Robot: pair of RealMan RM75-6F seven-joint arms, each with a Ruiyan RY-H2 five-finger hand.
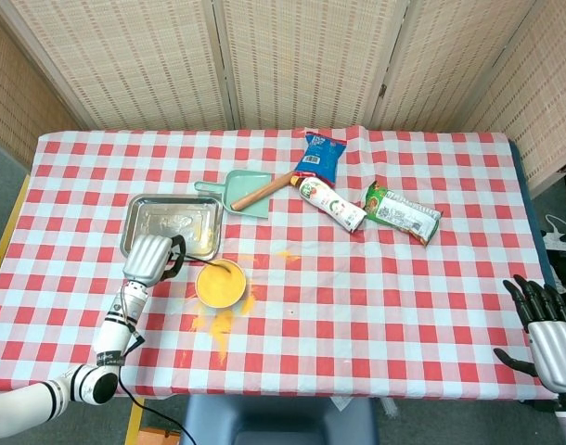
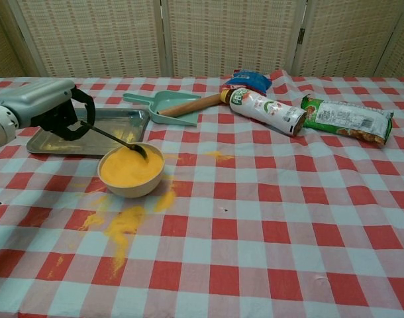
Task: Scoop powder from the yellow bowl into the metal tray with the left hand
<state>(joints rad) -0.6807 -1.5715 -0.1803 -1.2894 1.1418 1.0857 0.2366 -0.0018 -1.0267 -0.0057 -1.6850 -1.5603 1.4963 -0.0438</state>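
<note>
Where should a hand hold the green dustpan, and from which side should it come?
Grip the dustpan by its short handle stub at the left corner, coming from the left. The wooden rolling pin lies across its right part, and the tray sits close in front.
</note>
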